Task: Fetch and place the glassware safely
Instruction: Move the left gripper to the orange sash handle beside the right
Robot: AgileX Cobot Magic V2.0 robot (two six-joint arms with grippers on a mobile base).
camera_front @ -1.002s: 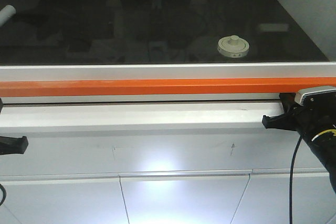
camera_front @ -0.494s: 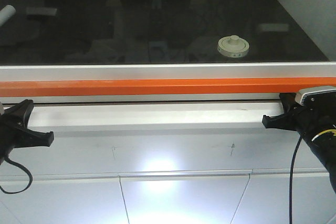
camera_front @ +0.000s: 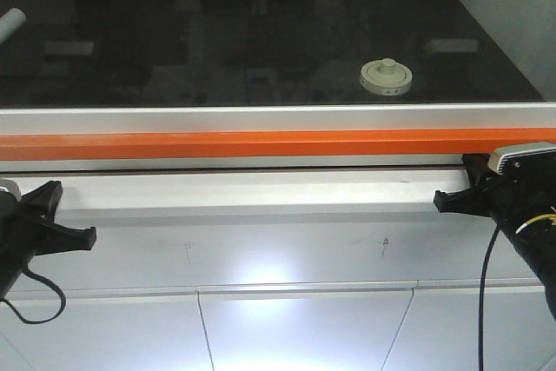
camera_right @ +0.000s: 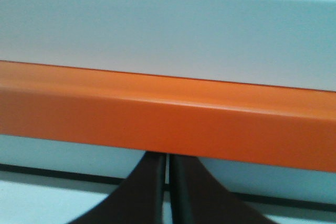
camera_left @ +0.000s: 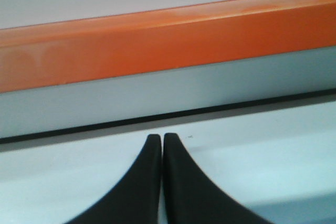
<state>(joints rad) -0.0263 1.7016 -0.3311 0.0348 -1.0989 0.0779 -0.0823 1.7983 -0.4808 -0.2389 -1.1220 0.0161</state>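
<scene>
The glassware (camera_front: 386,77), a squat jar under a cream-white knobbed lid, stands on the dark glossy surface (camera_front: 261,41), right of centre and far beyond both grippers. My left gripper (camera_front: 87,236) hangs low at the left, in front of the white ledge (camera_front: 252,193). In the left wrist view the left gripper (camera_left: 161,137) has its black fingers pressed together with nothing between them. My right gripper (camera_front: 441,202) sits at the right end of the ledge. In the right wrist view the right gripper (camera_right: 168,157) is shut too, its tips just under the orange bar (camera_right: 168,124).
An orange bar (camera_front: 261,143) and a silver rail (camera_front: 261,117) run across between the grippers and the dark surface. A white tube (camera_front: 10,22) lies at the far left edge. White cabinet panels (camera_front: 304,327) fill the bottom of the view.
My left gripper has come down and to the right from the left edge into fuller view. The right gripper and the jar have not moved.
</scene>
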